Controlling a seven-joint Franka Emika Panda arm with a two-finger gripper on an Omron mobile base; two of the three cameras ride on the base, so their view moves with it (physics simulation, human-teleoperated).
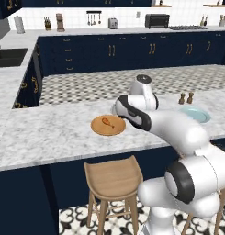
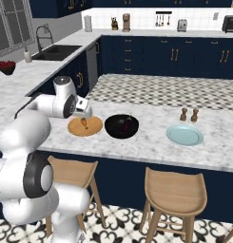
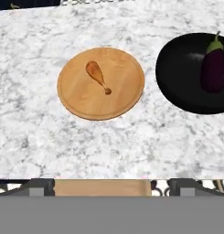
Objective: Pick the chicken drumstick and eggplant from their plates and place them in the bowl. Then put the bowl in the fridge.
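Observation:
The chicken drumstick (image 3: pixel 97 76) lies on the tan wooden plate (image 3: pixel 72 103), bone end pointing toward the bowl. To its right, the dark purple eggplant (image 3: pixel 214 68) rests inside the black bowl (image 3: pixel 182 77). My gripper (image 2: pixel 84 114) hovers open just above the wooden plate (image 2: pixel 92 129), fingertips (image 3: pixel 40 187) spread wide with nothing between them. Seen from the right base, the bowl (image 2: pixel 113 127) holds the eggplant (image 2: pixel 128 124), and the pale blue-green plate (image 2: pixel 184 135) lies bare farther right. The drumstick (image 1: pixel 107 122) also shows from the left base. The fridge is out of view.
Two small shakers (image 2: pixel 189 115) stand behind the blue-green plate. Wooden stools (image 2: pixel 175 190) stand below the marble counter's near edge (image 2: pixel 137 159). A sink (image 2: pixel 58 52) and navy cabinets lie beyond the tiled floor.

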